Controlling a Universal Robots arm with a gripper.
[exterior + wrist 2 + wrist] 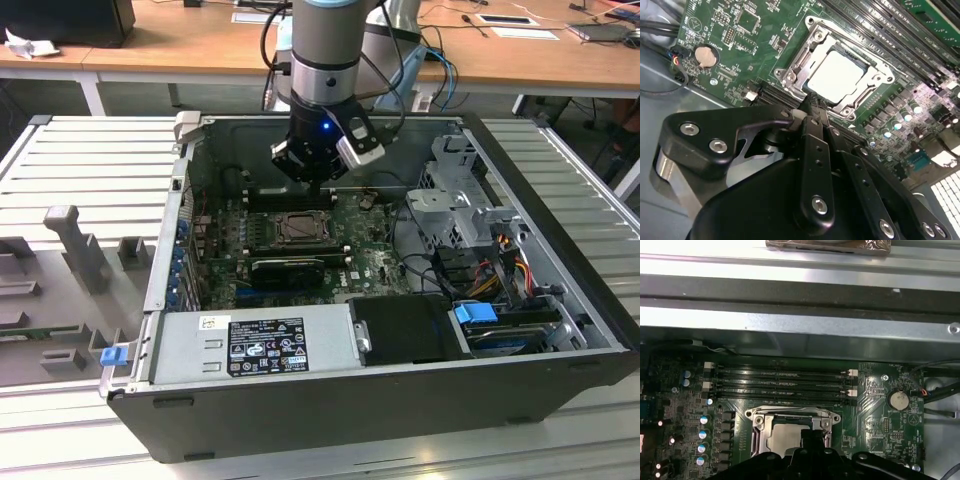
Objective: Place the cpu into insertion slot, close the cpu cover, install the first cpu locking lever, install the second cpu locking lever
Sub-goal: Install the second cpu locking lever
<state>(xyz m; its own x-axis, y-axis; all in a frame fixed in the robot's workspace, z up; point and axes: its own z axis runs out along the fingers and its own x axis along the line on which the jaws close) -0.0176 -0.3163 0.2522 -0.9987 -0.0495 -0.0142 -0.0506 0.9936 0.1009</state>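
Memory slots, four in a row, are seen beside the insertion slot on the green motherboard. One cpu is seated flat in it, framed by the cpu cover. The gripper is drawn narrow just above, fingertips together, holding nothing.

Metal and matt black plastic
Pale satin-metal cpu under dull-silver cpu cover; glossy green motherboard; matt black fingers
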